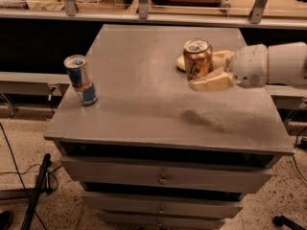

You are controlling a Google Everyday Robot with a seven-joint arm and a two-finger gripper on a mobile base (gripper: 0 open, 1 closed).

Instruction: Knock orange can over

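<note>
The orange can [197,59], copper with pale lettering and a silver top, is roughly upright between the pale fingers [211,83] of my gripper [205,71]. The gripper reaches in from the right and is shut on the can. The can appears raised above the grey table top [139,104], with its shadow lying on the surface nearer the front. The far finger shows partly behind the can.
A slim blue-and-silver can [80,79] stands upright near the table's left edge. A pale yellow object [180,63] lies just behind the orange can, mostly hidden. Drawers sit below the table top. A railing and shelf run along the back.
</note>
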